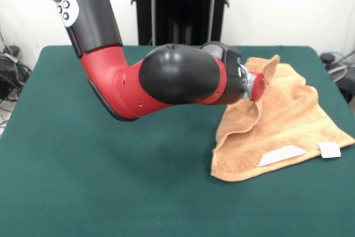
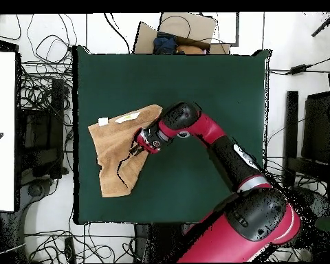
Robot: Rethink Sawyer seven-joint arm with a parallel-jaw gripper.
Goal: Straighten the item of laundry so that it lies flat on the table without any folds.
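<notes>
The orange-tan towel (image 1: 283, 131) lies bunched and partly folded over itself on the right side of the green table (image 1: 111, 181). A small white tag (image 1: 329, 149) shows at its near edge. A ridge of cloth stands up around my gripper (image 1: 265, 84), which hides the tips. In the overhead view the towel (image 2: 116, 155) is at the table's left side. There my gripper (image 2: 135, 147) sits over the towel's inner edge, with a fold running away from it. The gripper appears shut on the raised cloth.
My red and black arm (image 1: 177, 76) reaches low across the middle of the table (image 2: 195, 82). Cables and equipment surround the table, with a cardboard box (image 2: 178, 31) beyond one edge and a white panel (image 2: 3, 130) at the side.
</notes>
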